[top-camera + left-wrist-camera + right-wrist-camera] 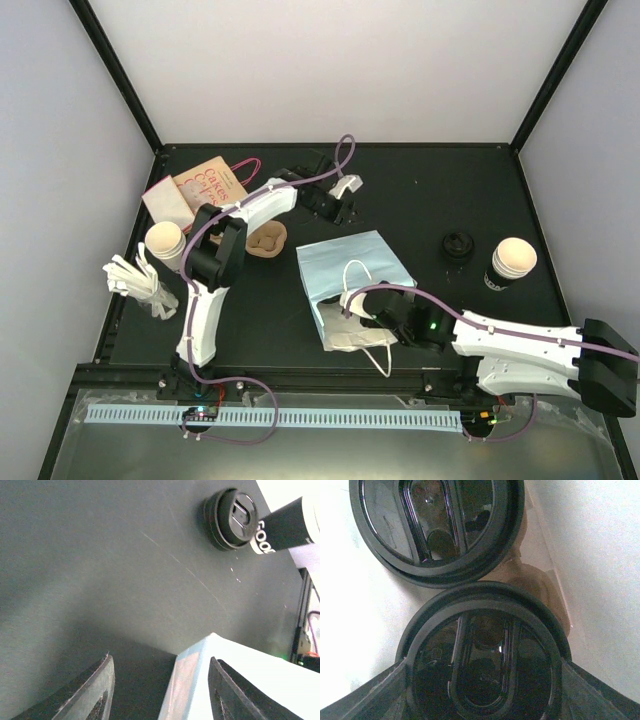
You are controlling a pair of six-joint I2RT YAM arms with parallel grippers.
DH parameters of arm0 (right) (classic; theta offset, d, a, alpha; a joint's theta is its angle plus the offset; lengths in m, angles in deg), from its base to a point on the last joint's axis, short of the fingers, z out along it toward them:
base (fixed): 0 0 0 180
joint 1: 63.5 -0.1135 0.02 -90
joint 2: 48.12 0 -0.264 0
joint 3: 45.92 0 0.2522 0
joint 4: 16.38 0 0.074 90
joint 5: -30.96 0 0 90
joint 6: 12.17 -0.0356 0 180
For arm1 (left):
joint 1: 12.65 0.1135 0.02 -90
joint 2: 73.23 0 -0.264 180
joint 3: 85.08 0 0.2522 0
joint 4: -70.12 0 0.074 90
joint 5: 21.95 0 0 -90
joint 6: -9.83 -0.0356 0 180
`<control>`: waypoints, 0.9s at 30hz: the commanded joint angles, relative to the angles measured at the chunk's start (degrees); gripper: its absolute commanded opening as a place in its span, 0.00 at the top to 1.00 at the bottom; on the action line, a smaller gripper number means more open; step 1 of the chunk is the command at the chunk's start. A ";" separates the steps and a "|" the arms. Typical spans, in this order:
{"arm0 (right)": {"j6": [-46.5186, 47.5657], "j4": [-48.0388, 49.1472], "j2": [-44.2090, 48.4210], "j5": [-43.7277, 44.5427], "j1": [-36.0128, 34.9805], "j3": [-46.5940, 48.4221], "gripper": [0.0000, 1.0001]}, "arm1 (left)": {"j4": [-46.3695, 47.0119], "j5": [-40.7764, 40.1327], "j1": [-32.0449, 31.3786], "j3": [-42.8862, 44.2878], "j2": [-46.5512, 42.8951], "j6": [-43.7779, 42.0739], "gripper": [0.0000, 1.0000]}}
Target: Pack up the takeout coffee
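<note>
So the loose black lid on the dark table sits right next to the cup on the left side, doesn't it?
Not quite. The loose black lid sits right next to the cup on the right side, not the left. The top external view shows it.

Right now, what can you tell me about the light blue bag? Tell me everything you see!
The light blue bag looks like paper, with white loop handles. It lies flat on its side on the black table, its open mouth toward the arms. The right gripper is at that mouth, holding a black lid, with a second lid beyond it. The left gripper has its open fingers either side of the bag's far corner.
</note>
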 commanded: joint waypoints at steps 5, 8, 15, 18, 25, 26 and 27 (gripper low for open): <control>-0.09 -2.94 -1.07 -1.54 0.62 2.61 0.98 | 2.61 6.54 -0.96 -4.05 0.65 -1.17 0.49; -0.12 -6.03 -1.10 -2.22 0.62 3.06 0.94 | 2.56 6.63 -1.00 -4.70 0.55 -1.50 0.49; -0.26 -9.71 -1.21 -1.84 0.63 4.01 0.62 | 2.40 7.24 -1.00 -4.87 0.82 -1.79 0.49; -0.05 -10.85 -1.27 -1.89 0.70 4.63 0.50 | 1.99 7.32 -1.01 -4.96 0.80 -1.96 0.49; 0.81 -12.30 -0.91 -4.41 0.62 4.94 0.10 | 1.51 7.16 -0.97 -5.10 0.55 -2.00 0.50; 0.83 -12.27 -0.90 -4.61 0.62 5.00 0.09 | 1.52 7.17 -0.95 -5.10 0.46 -2.11 0.50; 0.90 -12.31 -0.85 -4.77 0.67 5.11 0.08 | 1.43 7.16 -0.99 -5.20 0.49 -2.14 0.50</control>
